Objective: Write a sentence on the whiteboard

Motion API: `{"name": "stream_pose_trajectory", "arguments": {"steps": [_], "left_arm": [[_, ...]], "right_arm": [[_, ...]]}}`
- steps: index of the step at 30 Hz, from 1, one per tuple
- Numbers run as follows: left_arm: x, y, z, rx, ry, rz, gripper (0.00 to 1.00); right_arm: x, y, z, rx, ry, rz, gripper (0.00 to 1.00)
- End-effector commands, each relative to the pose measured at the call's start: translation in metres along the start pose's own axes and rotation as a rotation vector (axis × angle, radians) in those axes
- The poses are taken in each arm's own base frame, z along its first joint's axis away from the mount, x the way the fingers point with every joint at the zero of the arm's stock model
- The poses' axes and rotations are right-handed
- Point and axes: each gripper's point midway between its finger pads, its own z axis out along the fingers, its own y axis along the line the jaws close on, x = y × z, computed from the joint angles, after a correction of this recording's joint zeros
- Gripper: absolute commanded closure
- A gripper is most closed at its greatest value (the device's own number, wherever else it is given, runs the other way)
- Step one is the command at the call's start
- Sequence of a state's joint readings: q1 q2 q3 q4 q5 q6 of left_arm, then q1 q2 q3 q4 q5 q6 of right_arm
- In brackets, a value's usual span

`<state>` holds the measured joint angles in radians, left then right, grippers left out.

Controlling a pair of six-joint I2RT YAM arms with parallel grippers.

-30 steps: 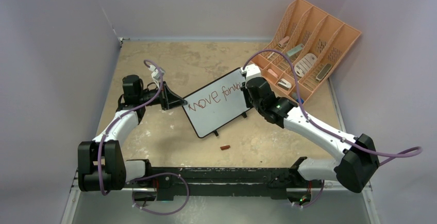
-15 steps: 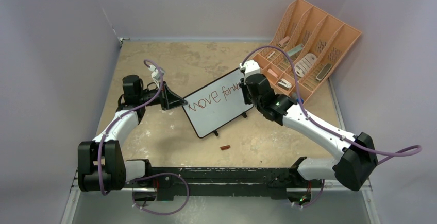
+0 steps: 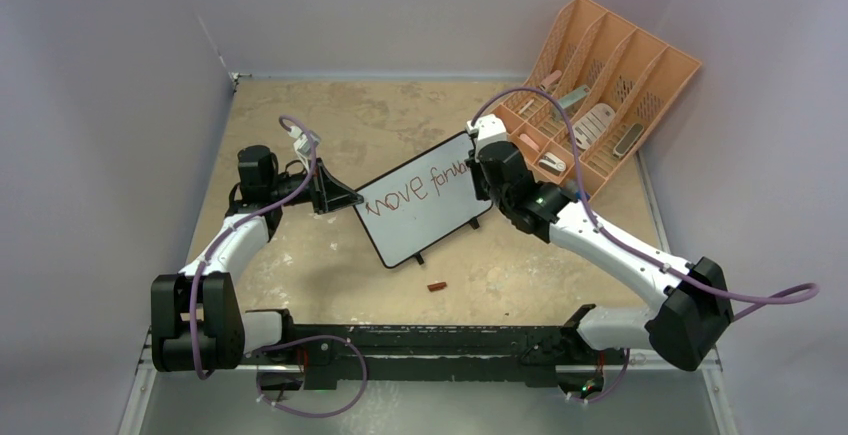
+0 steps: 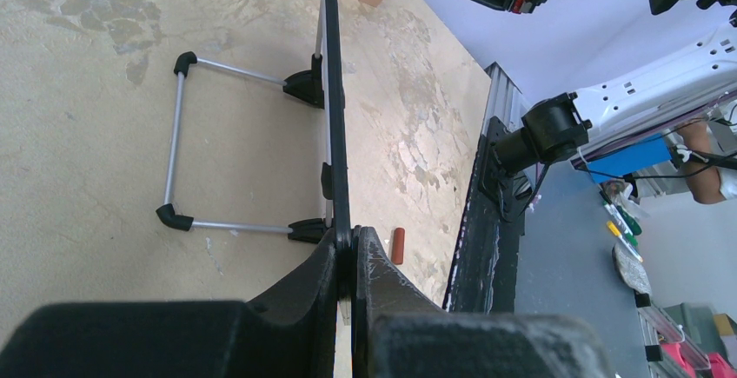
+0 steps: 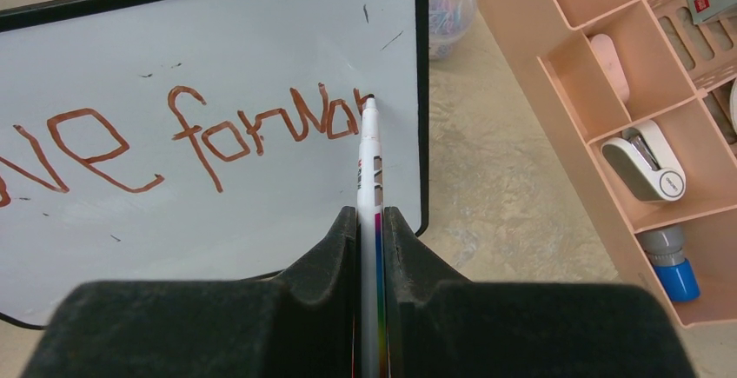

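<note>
Beige mottled table, lavender walls on three sides. The whiteboard stands at table centre, tilted back, between the two arms. A peach organizer sits at the far right corner.

Top view: the left gripper is at the board's left edge. The right gripper is at its upper right, and that arm covers the end of the writing. A small red-brown cap lies on the table in front of the board.

Left wrist view only: the board is seen edge-on, with the left gripper clamped on its black frame. A wire stand props the back.

Right wrist view only: the right gripper is clenched around a marker whose tip touches the board face. A white stapler lies in an organizer compartment.

Writing, in red-brown: "move forwa", then a stroke at the tip. The marker's print is unreadable.

Against one second ago: the board, cap and left arm are unchanged, and the right arm has shifted only slightly.
</note>
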<state>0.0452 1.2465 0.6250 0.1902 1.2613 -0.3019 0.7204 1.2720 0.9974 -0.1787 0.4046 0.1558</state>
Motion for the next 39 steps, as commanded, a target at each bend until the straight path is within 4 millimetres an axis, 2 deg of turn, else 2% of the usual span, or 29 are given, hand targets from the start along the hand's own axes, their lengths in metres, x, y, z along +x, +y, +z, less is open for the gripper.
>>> {"name": "stream_pose_trajectory", "arguments": {"steps": [1,15,21,39], "left_arm": [[-0.006,0.002,0.001,0.000,0.002,0.054,1.00],[-0.006,0.004,0.002,-0.008,0.001,0.055,1.00],[-0.006,0.004,0.001,-0.008,0.001,0.054,1.00],[-0.006,0.003,0.001,-0.004,0.001,0.056,1.00]], "right_arm": [[-0.028,-0.004,-0.001,0.018,-0.077,0.023,1.00],[-0.020,-0.010,-0.015,0.012,-0.069,0.025,1.00],[-0.012,-0.013,-0.013,0.021,-0.054,0.028,1.00],[-0.006,-0.011,-0.004,0.014,-0.026,0.020,1.00]]}}
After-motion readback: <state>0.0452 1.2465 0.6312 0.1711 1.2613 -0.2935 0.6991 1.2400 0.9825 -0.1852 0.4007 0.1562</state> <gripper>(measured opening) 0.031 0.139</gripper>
